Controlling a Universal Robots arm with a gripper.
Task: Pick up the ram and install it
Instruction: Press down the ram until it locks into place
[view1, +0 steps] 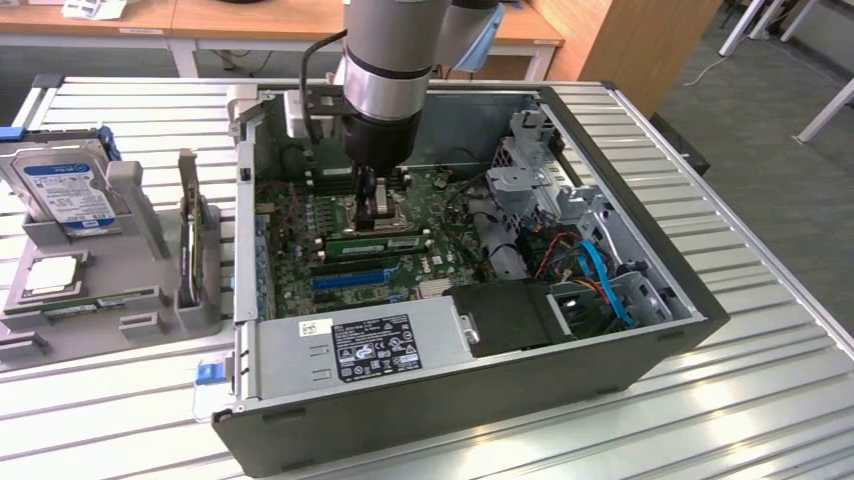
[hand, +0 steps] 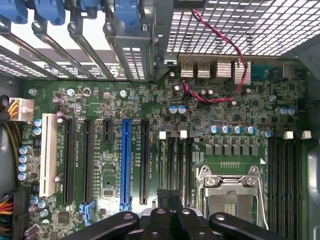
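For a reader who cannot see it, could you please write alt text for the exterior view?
A grey robot arm's black gripper, shut, reaches into an open black desktop computer case just above the green motherboard. At the exterior view's left, a grey plastic holder on the slatted metal table carries a silver hard drive with a blue label.

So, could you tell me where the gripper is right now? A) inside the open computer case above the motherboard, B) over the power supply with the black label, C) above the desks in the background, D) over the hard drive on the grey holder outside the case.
A: in the exterior view the gripper reaches down into the open computer case, just above the motherboard, well away from the hard drive.
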